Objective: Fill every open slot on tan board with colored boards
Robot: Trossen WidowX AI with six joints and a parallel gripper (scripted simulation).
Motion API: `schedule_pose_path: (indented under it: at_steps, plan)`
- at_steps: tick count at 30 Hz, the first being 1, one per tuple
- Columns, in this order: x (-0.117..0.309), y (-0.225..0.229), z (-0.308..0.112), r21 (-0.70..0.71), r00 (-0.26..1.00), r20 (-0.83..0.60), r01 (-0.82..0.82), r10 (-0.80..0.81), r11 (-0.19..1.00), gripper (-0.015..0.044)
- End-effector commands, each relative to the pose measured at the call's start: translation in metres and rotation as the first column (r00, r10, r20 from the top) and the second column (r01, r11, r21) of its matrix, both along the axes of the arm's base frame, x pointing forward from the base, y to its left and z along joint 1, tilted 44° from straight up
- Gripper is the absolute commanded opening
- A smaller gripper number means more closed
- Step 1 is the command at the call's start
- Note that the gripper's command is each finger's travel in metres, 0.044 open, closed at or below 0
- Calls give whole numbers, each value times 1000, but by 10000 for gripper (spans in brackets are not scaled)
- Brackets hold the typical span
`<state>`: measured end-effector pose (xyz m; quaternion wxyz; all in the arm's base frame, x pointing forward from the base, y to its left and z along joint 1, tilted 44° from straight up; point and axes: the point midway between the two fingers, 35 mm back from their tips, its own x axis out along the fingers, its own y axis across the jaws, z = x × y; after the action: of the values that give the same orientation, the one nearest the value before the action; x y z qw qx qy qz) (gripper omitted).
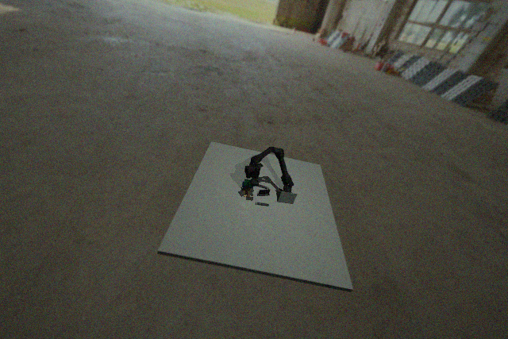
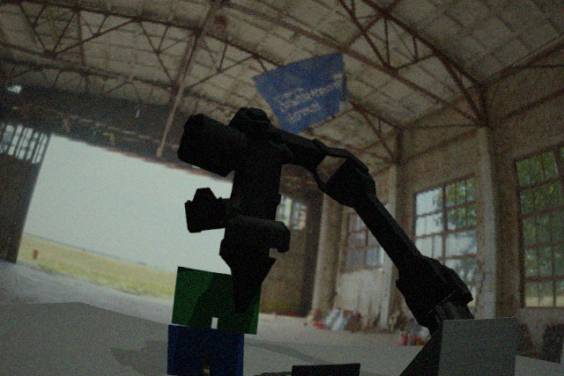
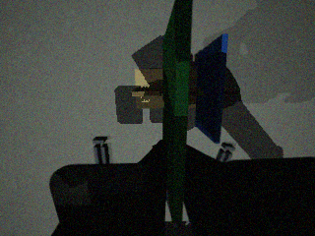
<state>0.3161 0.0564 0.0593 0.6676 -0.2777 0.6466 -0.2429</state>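
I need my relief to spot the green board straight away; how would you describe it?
Find the black arm on the pale platform, then follow it to its downward-pointing hand. The green board is the upright one gripped there, notch down. Unlike the blue board, it is held by the hand.

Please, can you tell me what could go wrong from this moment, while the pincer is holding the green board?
The green board hangs close to the upright blue board, so it might knock it on the way down. The pincer grips the green board away from its notch, so pushing down could perhaps tilt it.
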Motion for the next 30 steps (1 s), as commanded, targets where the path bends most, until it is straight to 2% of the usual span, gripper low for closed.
schedule_pose_path:
  at_steps: [1, 14, 30]
  plan:
    - [3, -2, 2, -2, 1000, 2, -5, 5, 1000, 0]
    - [5, -22, -19, -3, 1000, 3, -5, 5, 1000, 0]
    - [5, -24, -21, -3, 1000, 3, -5, 5, 1000, 0]
